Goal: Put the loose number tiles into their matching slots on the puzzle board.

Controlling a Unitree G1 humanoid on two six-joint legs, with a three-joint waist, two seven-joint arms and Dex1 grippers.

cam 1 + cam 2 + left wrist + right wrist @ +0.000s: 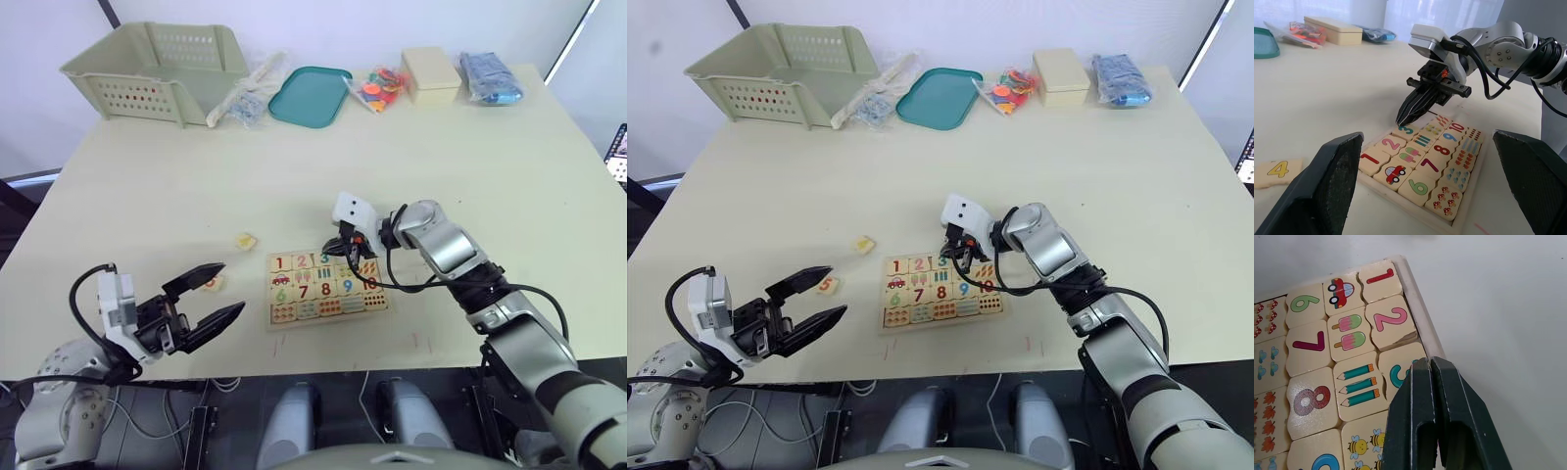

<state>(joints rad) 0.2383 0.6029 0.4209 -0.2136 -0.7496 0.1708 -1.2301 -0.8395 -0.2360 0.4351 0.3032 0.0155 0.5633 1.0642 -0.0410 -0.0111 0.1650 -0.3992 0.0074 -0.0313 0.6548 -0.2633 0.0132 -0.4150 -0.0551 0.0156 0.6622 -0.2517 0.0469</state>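
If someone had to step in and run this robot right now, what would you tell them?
Right hand: fingers closed, empty, its tip over the 3 tile at the puzzle board's top row.
Left hand: wide open, empty, hovering left of the board.
Done: tiles 1, 2 and 3 sit in the top row.
Left: the 4 tile and the 5 tile lie loose on the table, left of the board. The 5 tile is by the left hand's fingers. Both need seating in the top row.
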